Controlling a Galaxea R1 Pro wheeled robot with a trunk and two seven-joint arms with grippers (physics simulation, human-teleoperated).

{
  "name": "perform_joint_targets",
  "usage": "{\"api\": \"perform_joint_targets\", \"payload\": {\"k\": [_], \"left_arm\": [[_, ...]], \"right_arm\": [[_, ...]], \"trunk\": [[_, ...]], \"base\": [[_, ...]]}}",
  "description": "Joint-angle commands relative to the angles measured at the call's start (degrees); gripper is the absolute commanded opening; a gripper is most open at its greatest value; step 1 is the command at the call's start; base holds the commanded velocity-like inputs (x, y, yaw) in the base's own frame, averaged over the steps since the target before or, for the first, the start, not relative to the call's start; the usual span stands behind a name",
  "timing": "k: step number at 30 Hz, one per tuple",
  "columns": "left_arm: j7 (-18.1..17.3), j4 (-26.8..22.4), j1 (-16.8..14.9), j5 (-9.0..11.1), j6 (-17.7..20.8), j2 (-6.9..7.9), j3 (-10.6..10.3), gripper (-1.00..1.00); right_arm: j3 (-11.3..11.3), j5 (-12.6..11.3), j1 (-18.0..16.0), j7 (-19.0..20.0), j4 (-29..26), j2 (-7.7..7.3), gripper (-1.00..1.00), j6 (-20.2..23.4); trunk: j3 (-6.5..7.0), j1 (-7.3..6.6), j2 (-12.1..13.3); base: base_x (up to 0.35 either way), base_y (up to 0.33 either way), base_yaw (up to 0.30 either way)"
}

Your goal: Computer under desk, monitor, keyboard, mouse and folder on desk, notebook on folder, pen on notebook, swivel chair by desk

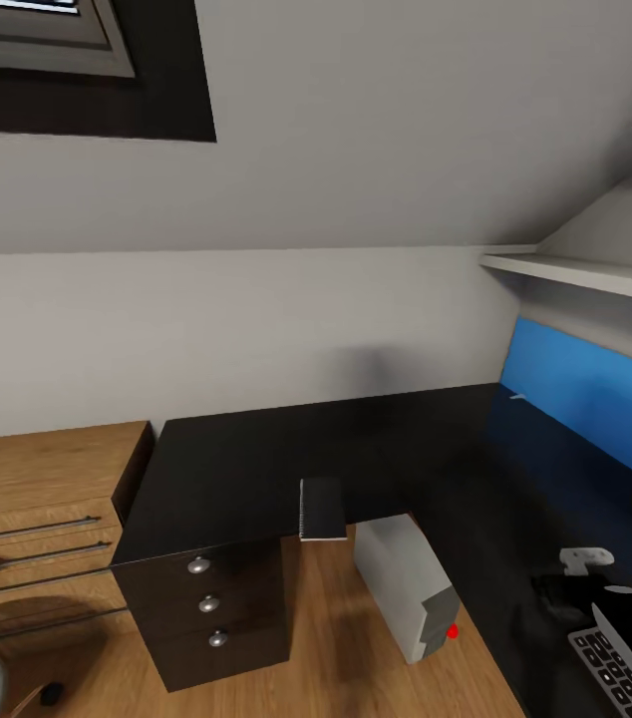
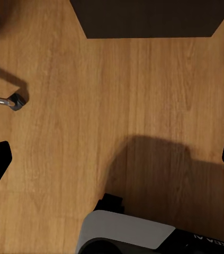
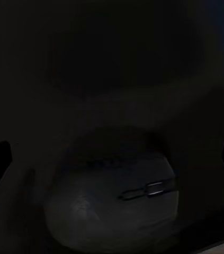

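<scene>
A sloped grey ceiling runs down to a pale low wall; a black-framed skylight sits in the slope, high above the wooden shelving; that low wooden unit stands against the wall, thin metal rails across its front; white shelves hang to the right of the skylight, lower down; light wood floor lies below the shelving, crossed by soft shadows.

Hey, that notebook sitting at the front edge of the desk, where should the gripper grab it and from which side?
Grip the notebook at its front edge, coming from the floor side. It lies flat, and that edge seems to poke slightly past the desk rim, likely letting one finger slip beneath. The spiral binding runs along its left side, so avoid that.
</scene>
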Motion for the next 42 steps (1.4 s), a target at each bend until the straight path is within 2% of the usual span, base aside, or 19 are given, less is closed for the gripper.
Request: {"api": "perform_joint_targets", "payload": {"k": [1, 7, 11, 14, 16, 17, 19, 20, 21, 22, 24, 25, 29, 30, 31, 33, 36, 37, 42], "left_arm": [[0.47, -0.12, -0.02, 0.36, 0.26, 0.05, -0.3, 1.0], [0.47, -0.12, -0.02, 0.36, 0.25, 0.05, -0.3, 1.0], [0.47, -0.12, -0.02, 0.36, 0.25, 0.05, -0.3, 1.0], [0.47, -0.12, -0.02, 0.41, 0.25, -0.07, -0.41, 1.0], [0.47, -0.12, -0.02, 0.38, 0.25, -0.15, -0.5, 1.0], [0.47, -0.12, -0.02, 0.37, 0.25, -0.15, -0.53, 1.0], [0.47, -0.12, -0.02, 0.37, 0.25, -0.13, -0.55, 1.0], [0.47, -0.09, -0.02, 0.37, 0.25, -0.15, -0.56, 1.0], [0.47, -0.04, -0.02, 0.37, 0.25, -0.16, -0.56, 1.0], [0.47, 0.19, -0.02, 0.37, 0.25, -0.18, -0.56, 1.0], [0.47, 0.41, -0.02, 0.36, 0.25, -0.19, -0.56, 1.0], [0.47, 0.6, -0.02, 0.36, 0.25, -0.2, -0.56, 1.0], [0.47, 0.82, -0.02, 0.36, 0.04, -0.21, -0.57, 1.0], [0.47, 0.89, -0.02, 0.36, -0.22, -0.21, -0.57, 1.0], [0.47, 0.97, -0.02, 0.36, -0.62, -0.21, -0.55, 1.0], [0.47, 1.0, -0.02, 0.36, -0.8, -0.21, -0.51, 1.0], [0.47, 1.01, -0.02, 0.38, -0.91, -0.16, -0.49, 1.0], [0.41, 1.02, -0.02, 0.43, -0.91, -0.13, -0.48, 1.0], [0.39, 1.04, -0.02, 0.45, -0.86, -0.12, -0.46, 1.0]], "right_arm": [[0.13, -0.34, -0.02, 0.09, -0.1, -0.04, 1.0, 0.32], [0.18, -0.33, -0.02, 0.07, -0.46, 0.0, 1.0, 0.06], [0.02, -0.61, -0.02, -0.29, -1.69, 0.09, 1.0, -3.49], [-0.19, -1.52, -0.02, -0.49, -2.34, 0.48, 1.0, -4.49], [-0.28, -2.14, -0.02, -0.65, -3.59, 2.41, 1.0, -4.5], [-0.48, -2.32, -0.02, -1.25, -5.93, 4.45, 1.0, -3.0], [-0.69, -2.44, 0.0, -2.95, -8.95, 6.02, 1.0, -0.42], [-0.8, -2.55, 0.08, -5.7, -12.15, 7.55, 1.0, 2.11], [-0.83, -2.56, 0.11, -6.78, -13.16, 8.16, 1.0, 2.71], [-0.87, -2.53, 0.24, -10.4, -15.88, 10.21, 1.0, 3.88], [-0.86, -2.42, 0.3, -13.03, -17.18, 11.64, 1.0, 4.29], [-0.82, -2.3, 0.35, -15.72, -17.99, 13.06, 1.0, 4.55], [-0.64, -2.16, 0.44, -21.79, -18.89, 16.54, 1.0, 4.8], [-0.55, -2.1, 0.5, -23.51, -19.0, 17.79, 1.0, 4.82], [-0.46, -2.01, 0.55, -25.47, -18.92, 20.01, 1.0, 4.83], [-0.37, -1.62, 0.71, -26.31, -18.2, 21.72, 1.0, 4.78], [-0.33, -0.7, 0.87, -26.63, -17.38, 23.19, 1.0, 4.5], [-0.32, 0.89, 1.05, -26.79, -16.93, 25.35, 1.0, 3.25], [-0.31, 3.11, 1.7, -26.99, -16.45, 28.41, 1.0, 1.86]], "trunk": [[-0.08, 0.01, -0.05], [-0.08, 0.01, -0.05], [-0.08, 0.01, -0.05], [-0.08, 0.01, -0.05], [-0.08, 0.01, -0.05], [-0.08, 0.01, -0.05], [-0.08, 0.01, -0.05], [-0.08, 0.01, -0.05], [-0.08, 0.01, -0.05], [-0.08, 0.01, -0.05], [-0.08, 0.01, -0.05], [-0.08, 0.01, -0.05], [-0.08, 0.01, -0.05], [-0.08, 0.01, -0.05], [-0.08, 0.01, -0.05], [-0.08, 0.01, -0.05], [-0.08, 0.01, -0.05], [-0.08, 0.01, -0.05], [-0.08, 0.01, -0.05]], "base": [[0.0, 0.0, 0.0], [0.0, 0.0, 0.0], [0.0, 0.0, 0.0], [0.0, 0.0, 0.0], [0.0, 0.0, 0.0], [0.0, 0.0, 0.0], [0.0, 0.0, 0.0], [0.0, 0.0, 0.0], [0.0, 0.0, 0.0], [0.0, 0.0, 0.0], [0.0, 0.0, 0.0], [0.0, 0.0, 0.0], [-0.012, 0.0, 0.0], [-0.151, 0.0, 0.0], [-0.221, 0.0, 0.0], [-0.26, 0.009, 0.0], [-0.299, 0.058, 0.0], [-0.3, 0.156, 0.0], [-0.297, 0.175, 0.0]]}}
